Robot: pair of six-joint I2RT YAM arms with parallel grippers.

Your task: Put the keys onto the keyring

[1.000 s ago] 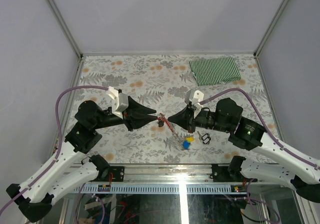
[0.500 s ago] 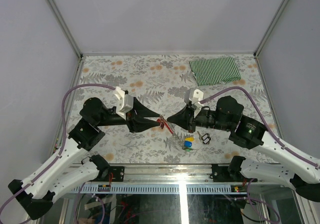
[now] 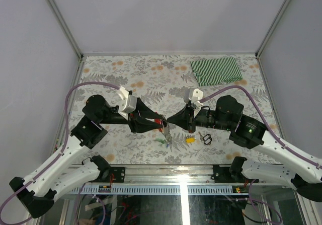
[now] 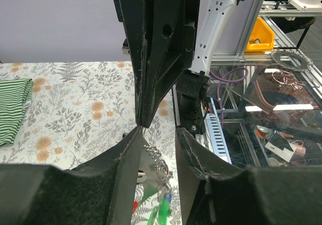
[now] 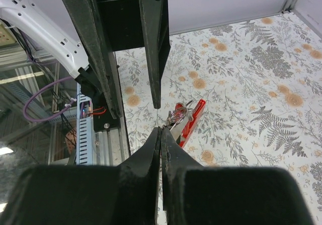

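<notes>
I see the red keyring [image 3: 160,120] tilted, its chain [image 3: 166,133] hanging — green key [image 3: 162,142] at the end, yellow key [image 3: 190,140] lying apart.

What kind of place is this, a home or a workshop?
Likely a robotics lab cell: plain walls on an aluminium frame enclose a floral-covered table, and a yellow parts bin sits on framing nearby.

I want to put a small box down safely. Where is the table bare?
Bare: the far strip of the table, from its left edge to the striped cloth. Crowded: the middle front, with the red clip, keys and black loop.
</notes>
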